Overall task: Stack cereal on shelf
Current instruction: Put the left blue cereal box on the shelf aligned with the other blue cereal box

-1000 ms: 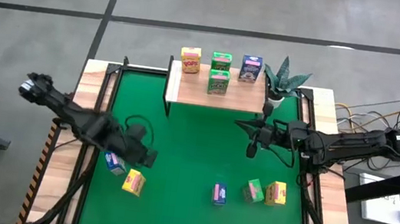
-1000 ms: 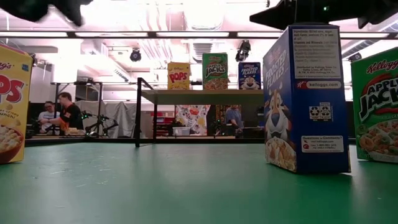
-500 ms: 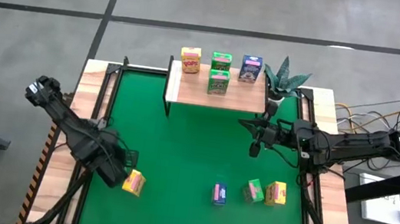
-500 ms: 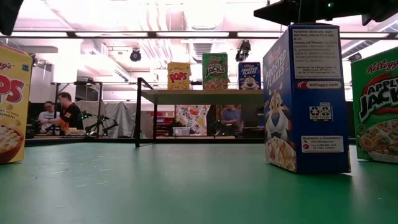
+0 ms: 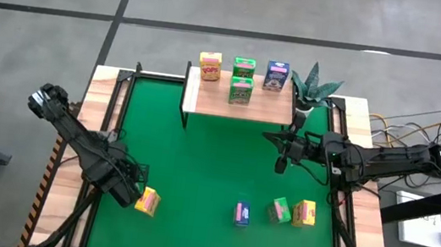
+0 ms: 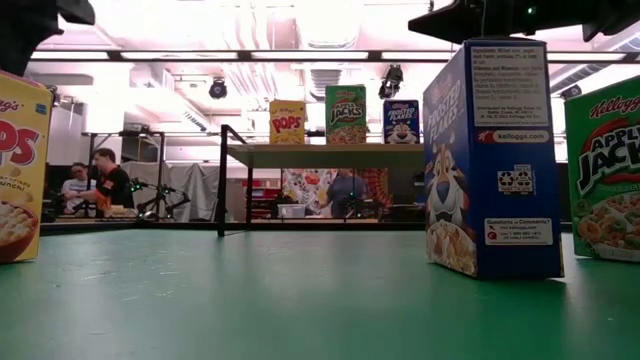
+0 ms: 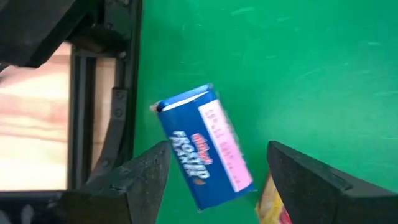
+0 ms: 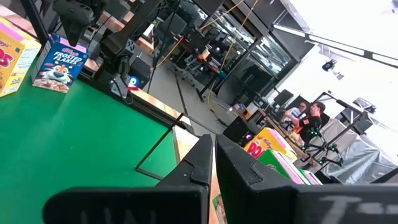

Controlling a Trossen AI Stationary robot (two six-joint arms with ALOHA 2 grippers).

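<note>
Here the left gripper [image 7: 214,180], fingers spread, hovers over a blue cereal box [image 7: 204,145] near the green mat's [image 5: 206,164] left edge; closing off-centre could skid it into the neighbouring yellow box [image 5: 146,202].

Potted spiky plant [image 5: 314,86] beside green mat [image 5: 214,174]

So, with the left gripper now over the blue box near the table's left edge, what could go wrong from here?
1. The left gripper is open above the blue Frosted Flakes box, which lies askew between the fingers; closing now may pinch a corner and twist it.
2. The yellow box sits right beside it, so descending may knock it over.
</note>
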